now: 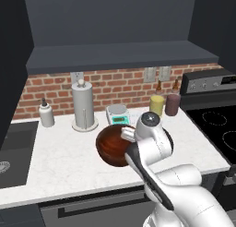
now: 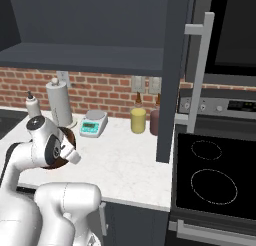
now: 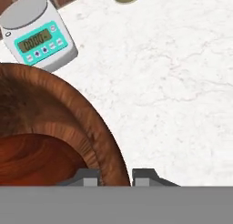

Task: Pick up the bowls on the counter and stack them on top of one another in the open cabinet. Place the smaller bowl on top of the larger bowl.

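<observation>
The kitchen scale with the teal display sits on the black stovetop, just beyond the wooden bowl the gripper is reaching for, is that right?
Not quite. The kitchen scale sits on the white marble counter, not on the stovetop, which lies off to the right. The hand view shows it on the marble just beyond the wooden bowl, with the gripper straddling the bowl's rim.

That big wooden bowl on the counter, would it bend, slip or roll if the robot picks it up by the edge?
The larger bowl looks thick-walled and wooden, so probably stiff. Its surface looks glossy, so a rim pinch by the end effector might slip. Being round and deep, it could tilt when lifted from one side.
</observation>
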Robot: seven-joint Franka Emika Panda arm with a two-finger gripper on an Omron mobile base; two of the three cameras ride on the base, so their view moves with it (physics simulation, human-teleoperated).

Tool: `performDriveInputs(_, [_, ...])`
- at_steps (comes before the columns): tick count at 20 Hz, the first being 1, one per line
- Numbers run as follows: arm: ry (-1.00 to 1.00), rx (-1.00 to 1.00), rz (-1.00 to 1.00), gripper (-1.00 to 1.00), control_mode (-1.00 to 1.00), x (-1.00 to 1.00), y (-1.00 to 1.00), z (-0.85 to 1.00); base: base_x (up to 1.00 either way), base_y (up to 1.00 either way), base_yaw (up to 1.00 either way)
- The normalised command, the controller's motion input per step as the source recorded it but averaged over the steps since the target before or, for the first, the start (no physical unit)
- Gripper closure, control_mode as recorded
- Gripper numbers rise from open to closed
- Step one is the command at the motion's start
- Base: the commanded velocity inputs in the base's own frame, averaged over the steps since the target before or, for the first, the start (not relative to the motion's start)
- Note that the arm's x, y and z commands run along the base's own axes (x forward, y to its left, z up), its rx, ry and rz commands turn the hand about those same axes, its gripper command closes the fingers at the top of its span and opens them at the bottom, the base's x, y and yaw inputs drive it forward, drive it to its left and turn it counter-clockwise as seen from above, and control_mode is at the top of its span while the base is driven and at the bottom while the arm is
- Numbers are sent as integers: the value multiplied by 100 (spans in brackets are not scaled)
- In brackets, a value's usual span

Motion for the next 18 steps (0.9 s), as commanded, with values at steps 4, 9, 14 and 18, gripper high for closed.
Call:
performDriveInputs(4, [0,14,-47,100,-100,-32,-41,62,0,0,0])
performDriveInputs(9, [0,15,-47,100,-100,-45,-37,69,0,0,0])
performDriveInputs(14, [0,18,-43,100,-100,-53,-29,86,0,0,0])
performDriveInputs(18, [0,16,-38,100,-100,-57,-24,87,0,0,0])
